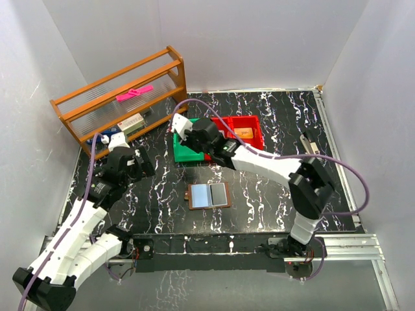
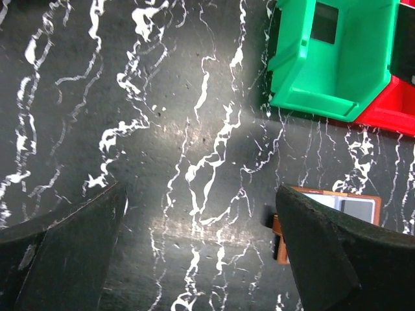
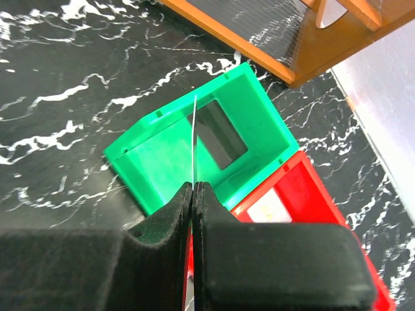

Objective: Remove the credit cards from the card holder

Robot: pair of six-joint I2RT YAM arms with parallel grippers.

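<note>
The card holder (image 1: 209, 195) lies open on the black marbled table, a light blue card (image 1: 200, 194) in its left half and a grey one (image 1: 220, 194) in its right. Its brown corner shows in the left wrist view (image 2: 334, 199). My right gripper (image 1: 185, 133) (image 3: 194, 184) is shut on a thin card (image 3: 194, 133), seen edge-on, above the green bin (image 3: 162, 155). A dark grey rectangle (image 3: 222, 133) lies in that bin. My left gripper (image 1: 144, 162) (image 2: 201, 190) is open and empty over bare table, left of the card holder.
A red bin (image 1: 251, 121) (image 3: 311, 188) adjoins the green bin (image 1: 186, 153) (image 2: 337, 71) and holds a whitish item (image 1: 243, 133). An orange wooden rack (image 1: 123, 97) with a pink item (image 1: 134, 92) stands at the back left. White walls surround the table.
</note>
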